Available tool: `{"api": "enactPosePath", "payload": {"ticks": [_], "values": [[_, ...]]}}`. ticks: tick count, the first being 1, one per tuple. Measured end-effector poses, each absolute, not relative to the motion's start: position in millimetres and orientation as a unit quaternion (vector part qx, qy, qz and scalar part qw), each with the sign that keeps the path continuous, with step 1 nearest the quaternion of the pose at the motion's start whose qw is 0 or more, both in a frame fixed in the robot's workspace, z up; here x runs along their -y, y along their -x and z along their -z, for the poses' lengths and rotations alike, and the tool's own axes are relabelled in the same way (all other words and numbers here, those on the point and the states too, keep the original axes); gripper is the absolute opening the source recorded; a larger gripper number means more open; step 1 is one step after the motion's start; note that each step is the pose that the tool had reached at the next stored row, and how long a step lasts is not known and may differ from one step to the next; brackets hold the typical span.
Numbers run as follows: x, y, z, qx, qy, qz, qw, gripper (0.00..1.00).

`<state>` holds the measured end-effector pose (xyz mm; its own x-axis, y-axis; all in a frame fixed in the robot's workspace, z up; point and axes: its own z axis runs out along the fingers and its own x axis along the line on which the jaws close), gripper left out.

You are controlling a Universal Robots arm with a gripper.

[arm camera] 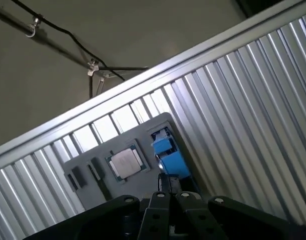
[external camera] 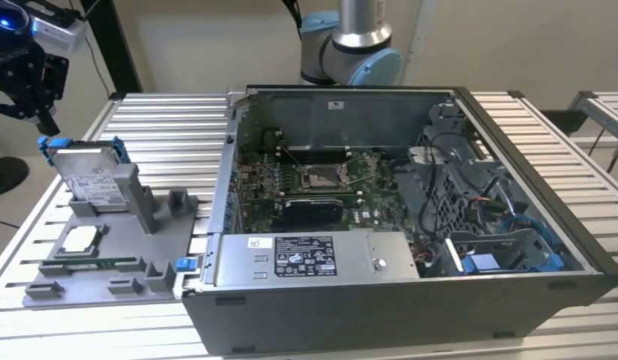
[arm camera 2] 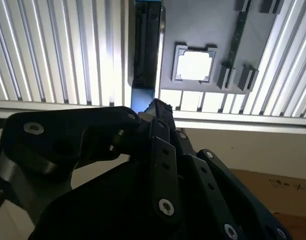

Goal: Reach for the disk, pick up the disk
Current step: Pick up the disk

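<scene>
As the reach stands: the black robot gripper [external camera: 41,118] hangs just above the top edge of the flat silver-grey metal disk with a white label and blue rails [external camera: 89,176], and seems not to touch it.
Disk place: upright in a holder on the grey plastic tray [external camera: 49,289], at the exterior view's left, beside the open grey metal computer case [external camera: 389,315].
Done: I judge the reach nearly complete.
Left: grasp and lift; the disk is not yet raised.
Gripper state: I cannot tell whether it is released or clenched.
Hidden: the gripper's own body covers much of the disk in the first wrist view.
</scene>
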<state>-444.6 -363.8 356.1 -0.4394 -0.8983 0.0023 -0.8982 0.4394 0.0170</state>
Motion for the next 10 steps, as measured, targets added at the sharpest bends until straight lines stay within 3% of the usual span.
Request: {"api": "enactPosePath", "payload": {"ticks": [10], "values": [[363.9,444.5,-356.1,0.797,-0.604,0.006,0.006,0.00]]}}
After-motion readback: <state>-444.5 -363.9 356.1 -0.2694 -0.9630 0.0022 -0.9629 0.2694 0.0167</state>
